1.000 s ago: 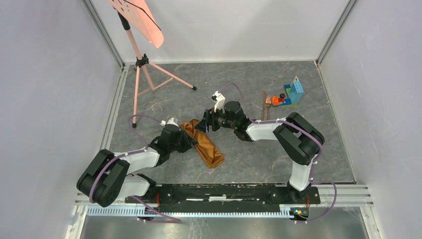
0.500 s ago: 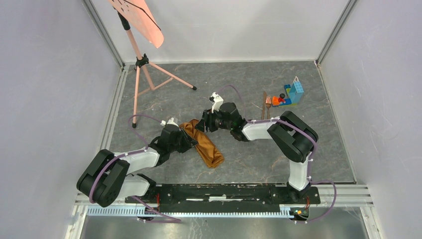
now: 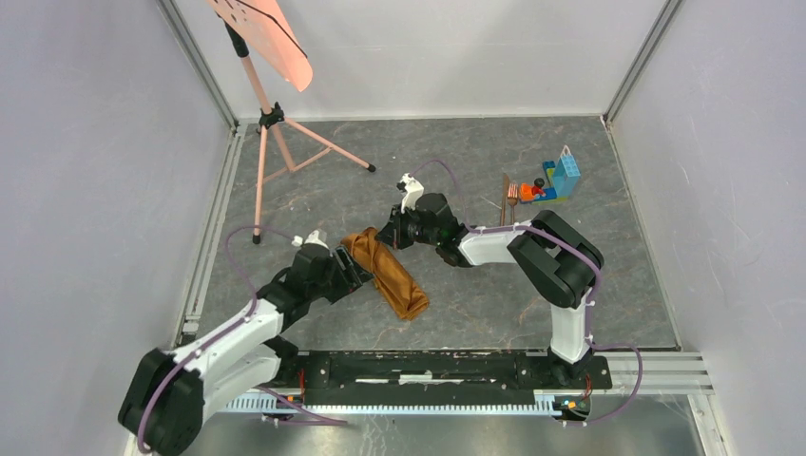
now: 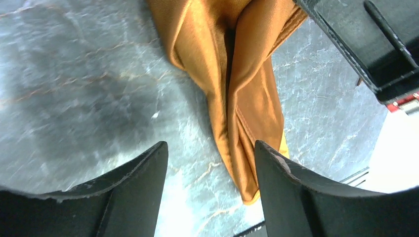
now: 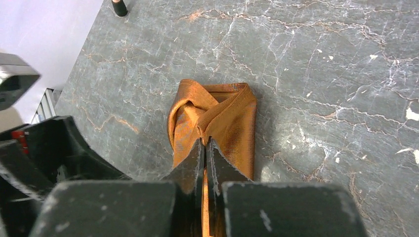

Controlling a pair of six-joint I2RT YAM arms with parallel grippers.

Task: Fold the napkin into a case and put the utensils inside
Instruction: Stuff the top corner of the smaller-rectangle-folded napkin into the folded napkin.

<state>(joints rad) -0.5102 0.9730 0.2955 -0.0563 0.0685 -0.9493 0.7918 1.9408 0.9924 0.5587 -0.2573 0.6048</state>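
Right gripper [image 5: 205, 148] clamped on bunched napkin [image 5: 232, 113] near table [image 3: 475, 171] centre; left gripper [image 4: 210, 148], jaws apart, over it, gripping nothing.

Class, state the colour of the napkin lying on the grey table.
The napkin is shiny orange-brown; the right wrist view shows it best.

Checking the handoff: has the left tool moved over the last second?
Yes: the left tool has drawn back slightly leftward, toward the robot's base, away from the napkin.

Orange-brown napkin [image 3: 390, 275], grey-marbled table [image 3: 456, 161]
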